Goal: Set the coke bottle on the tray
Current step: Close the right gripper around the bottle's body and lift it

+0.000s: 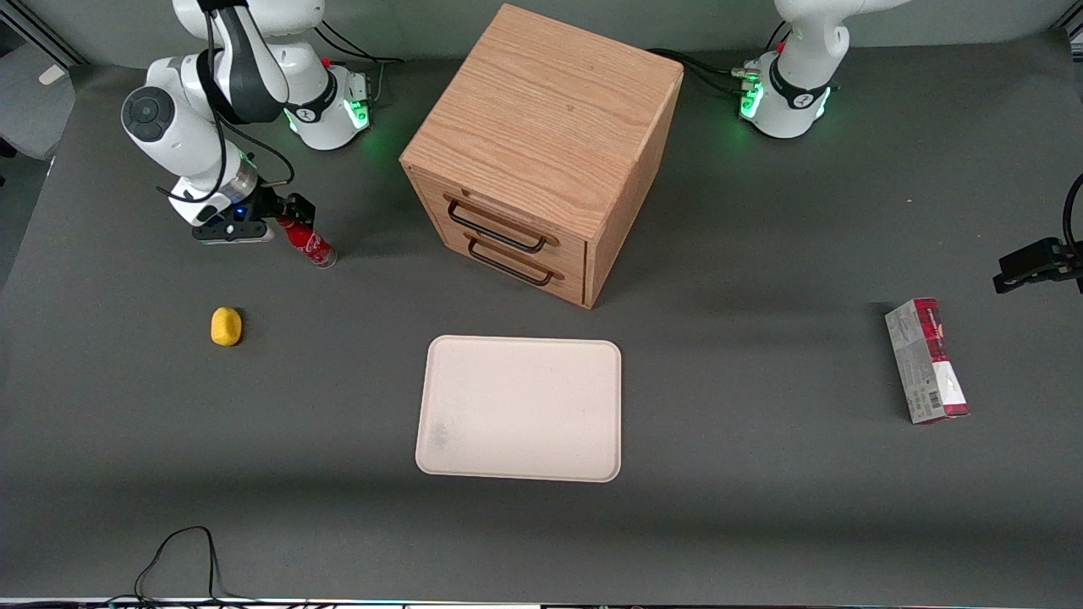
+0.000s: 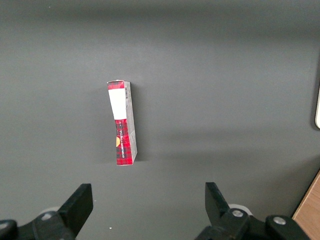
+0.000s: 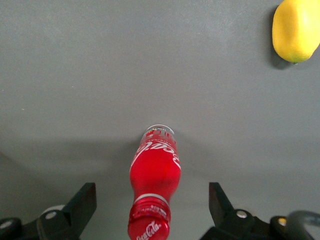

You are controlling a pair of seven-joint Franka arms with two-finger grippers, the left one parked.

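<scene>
Right now your gripper hangs wide open around the coke bottle, gripping nothing, well apart from the tray.

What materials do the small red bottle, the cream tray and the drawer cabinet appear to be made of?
The small slim red coke bottle, between the open end effector fingers, looks like glossy plastic: shiny highlights, clear base. The large flat cream-white tray seems matte plastic or moulded fibre; its surface shows no shine. The oak-coloured drawer cabinet shows wood grain, with dark, probably metal, handles.
</scene>
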